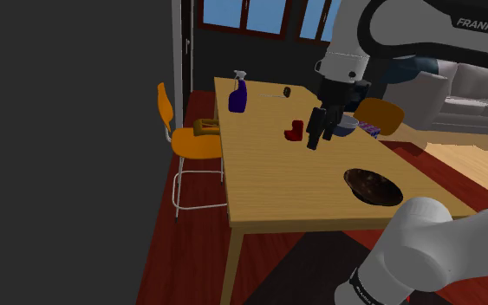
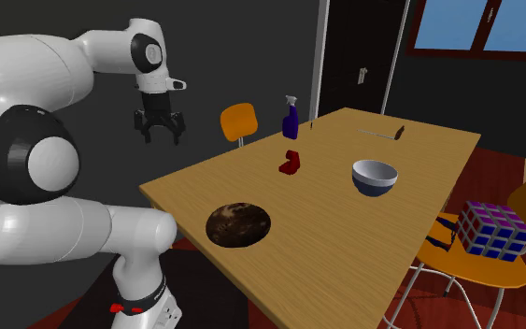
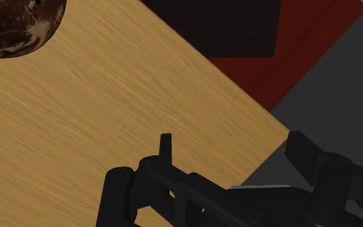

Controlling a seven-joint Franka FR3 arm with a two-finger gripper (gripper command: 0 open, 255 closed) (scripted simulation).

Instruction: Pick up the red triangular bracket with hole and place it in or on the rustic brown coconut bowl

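While the all-black two-finger gripper (image 2: 160,134) hangs high over the table's edge with its fingers apart and nothing between them, we see the small red triangular bracket (image 2: 290,164) resting on the light wooden table (image 2: 429,164). It sits between the blue spray bottle (image 2: 291,120) and the dark brown mottled coconut bowl (image 2: 237,225), well apart from the gripper. We judge the bracket to be stiff, light and probably smooth-faced, so it should not deform but could slip or twist in a loose pinch. We would close across its raised part, on the two flat faces, low and centred, keeping clear of the slanted edge.
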